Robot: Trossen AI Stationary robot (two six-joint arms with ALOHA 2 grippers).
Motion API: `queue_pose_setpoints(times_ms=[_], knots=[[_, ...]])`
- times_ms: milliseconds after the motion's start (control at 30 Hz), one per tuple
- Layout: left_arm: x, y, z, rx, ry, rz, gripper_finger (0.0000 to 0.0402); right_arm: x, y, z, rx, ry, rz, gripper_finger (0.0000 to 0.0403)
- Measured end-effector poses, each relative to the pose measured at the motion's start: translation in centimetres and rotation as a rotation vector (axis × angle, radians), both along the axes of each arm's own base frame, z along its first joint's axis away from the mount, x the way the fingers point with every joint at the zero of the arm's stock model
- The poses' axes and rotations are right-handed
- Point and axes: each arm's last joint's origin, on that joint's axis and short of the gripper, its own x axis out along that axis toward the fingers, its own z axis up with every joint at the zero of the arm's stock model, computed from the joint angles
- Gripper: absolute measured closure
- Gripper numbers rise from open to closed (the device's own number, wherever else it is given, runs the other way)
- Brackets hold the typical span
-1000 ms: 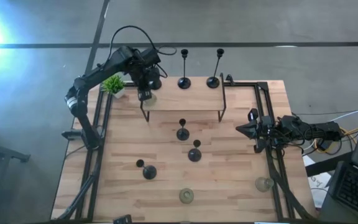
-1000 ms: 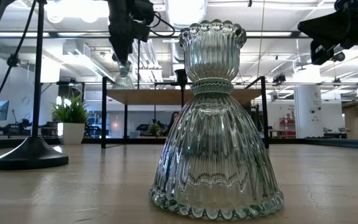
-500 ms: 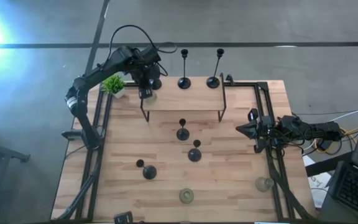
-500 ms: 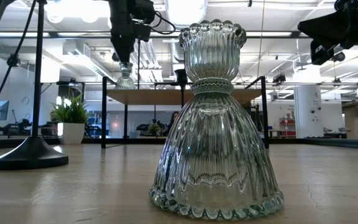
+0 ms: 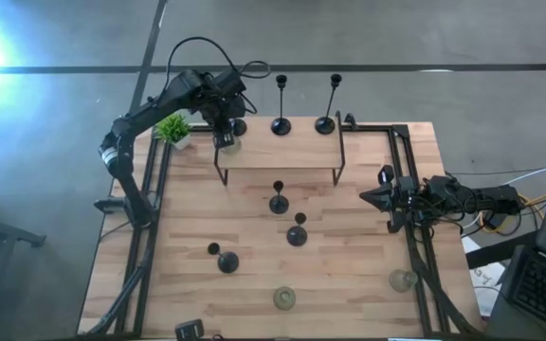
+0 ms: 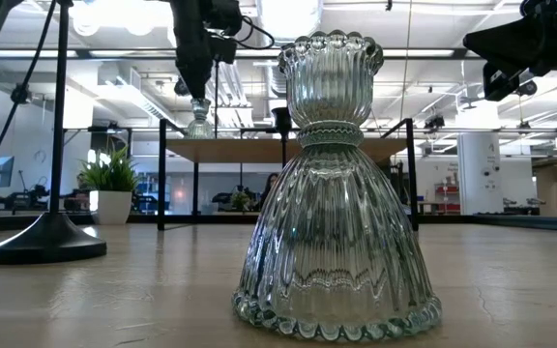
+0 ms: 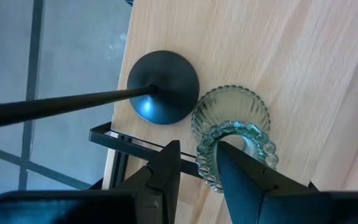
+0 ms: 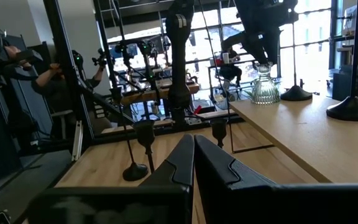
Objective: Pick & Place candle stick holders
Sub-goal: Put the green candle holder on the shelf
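Raised wooden shelf [image 5: 282, 152] at the table's far edge: the left gripper [image 5: 224, 140] has its fingers clamped on the rim of a small ribbed clear-green glass candle holder [image 7: 232, 134], holding it just beside a black dome-based holder [image 7: 163, 94], apparently to line holders up there. Right gripper [image 5: 379, 199], fingers together, waits over the table's right side

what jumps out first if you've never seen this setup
A ribbed clear glass holder fills the low view, standing upright right in front of the camera. On the raised shelf at the table's far side, the left gripper pinches the rim of another glass holder beside a black holder's base. The right gripper waits shut at the right edge.
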Motion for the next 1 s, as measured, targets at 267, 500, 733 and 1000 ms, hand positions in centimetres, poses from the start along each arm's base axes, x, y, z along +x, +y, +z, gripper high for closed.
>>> queue_pose_setpoints(times_ms=[267, 500, 733, 1000], knots=[[-0.26, -0.16, -0.09, -0.022, 0.022, 0.017, 0.0294, 0.0, 0.0, 0.0, 0.0, 0.0, 0.0, 0.0394], [-0.46, -0.08, 0.05, 0.032, 0.053, 0.051, 0.0294, 0.0, 0.0, 0.0, 0.0, 0.0, 0.0, 0.0394], [-0.53, -0.13, 0.2, 0.055, 0.062, 0.062, 0.0293, 0.0, 0.0, 0.0, 0.0, 0.0, 0.0, 0.0394], [-0.88, -0.59, 0.76, 0.061, 0.044, 0.057, 0.0293, 0.0, 0.0, 0.01, 0.0, 0.0, 0.0, 0.0394]])
